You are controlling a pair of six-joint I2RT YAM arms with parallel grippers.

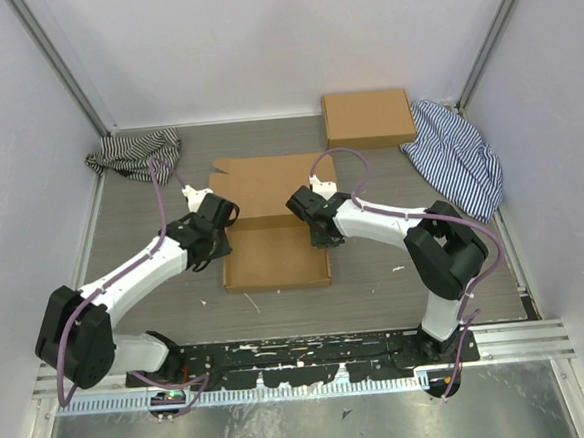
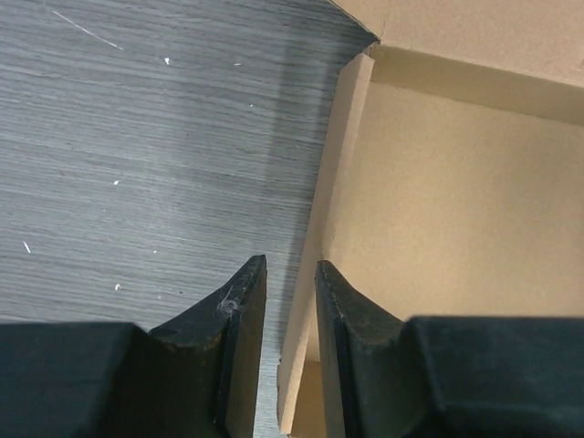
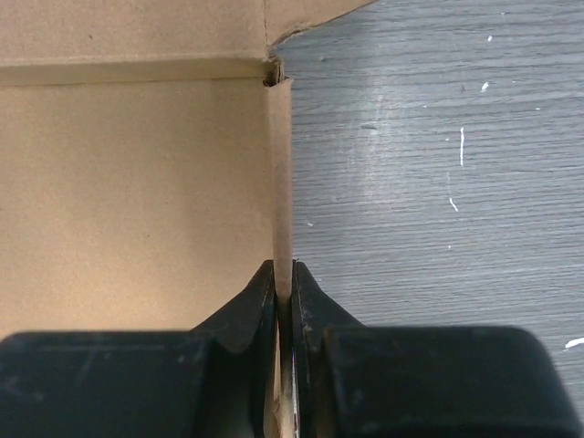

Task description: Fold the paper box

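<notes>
Paper box sits mid-table as a shallow tray, with its back flap lying flat toward the far wall. Right gripper: jaws pinched shut on the tray's upright right wall, short of the far corner. Left gripper: jaws part-open and straddling the left wall; I see a strip of table between the outer finger and the cardboard edge. The ready-made box and both striped cloths lie well apart, at the far edge.

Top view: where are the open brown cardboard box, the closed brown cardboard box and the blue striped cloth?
Open brown cardboard box (image 1: 275,263), top view, bare tray floor.
Closed brown cardboard box (image 1: 368,118), top view, middle of lid.
Blue striped cloth (image 1: 458,157), top view, its middle.
</notes>
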